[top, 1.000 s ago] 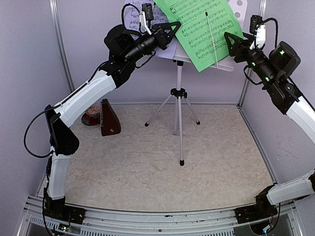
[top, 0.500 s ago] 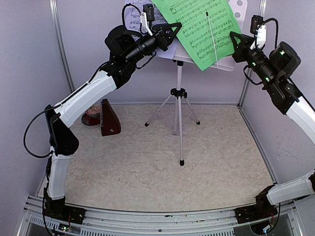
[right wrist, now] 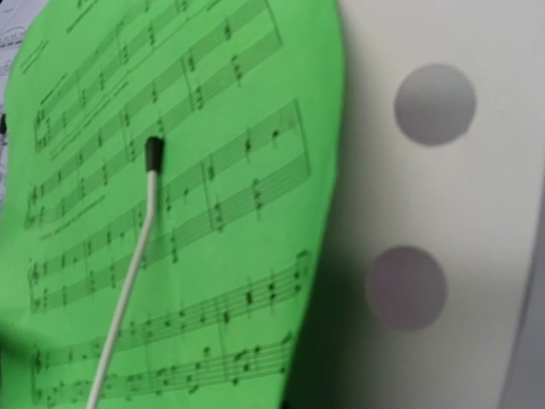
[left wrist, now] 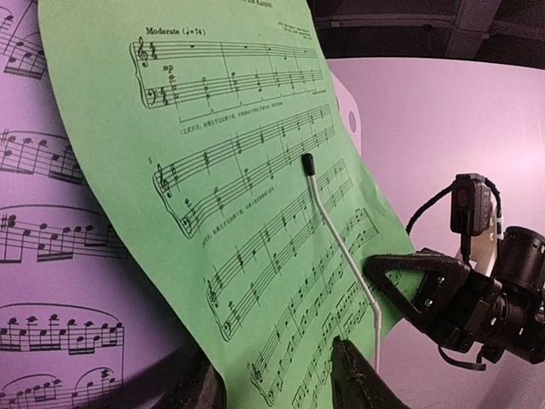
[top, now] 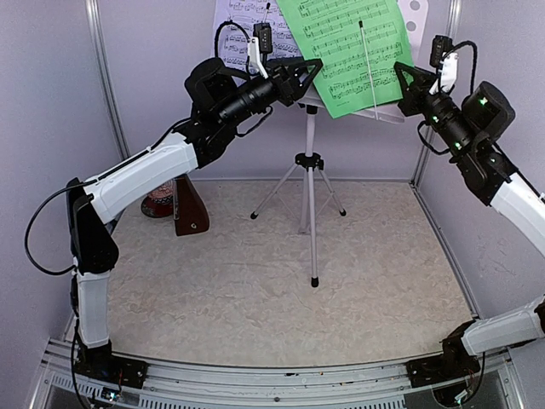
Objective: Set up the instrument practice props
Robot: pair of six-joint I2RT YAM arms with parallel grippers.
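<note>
A silver tripod music stand (top: 311, 183) stands mid-floor, its perforated grey desk (right wrist: 426, 213) at the top. The green music sheet (top: 349, 47) leans on the desk under a white wire arm (left wrist: 341, 247). A lavender sheet (top: 237, 19) lies behind it on the left. My left gripper (left wrist: 277, 383) is open, at the green sheet's left edge. My right gripper (top: 402, 78) is shut on the green sheet's right edge (left wrist: 400, 256). The brown pyramid metronome (top: 189, 204) stands on the floor at the left.
A reddish round object (top: 157, 200) sits behind the metronome. The tripod's legs (top: 277, 194) spread over the mat. Grey walls and a corner post (top: 423, 162) close in the sides and back. Cables loop off both wrists.
My left gripper has opened off the green sheet. My right gripper has shut on its right edge. The sheet now sits more upright and a bit higher.
</note>
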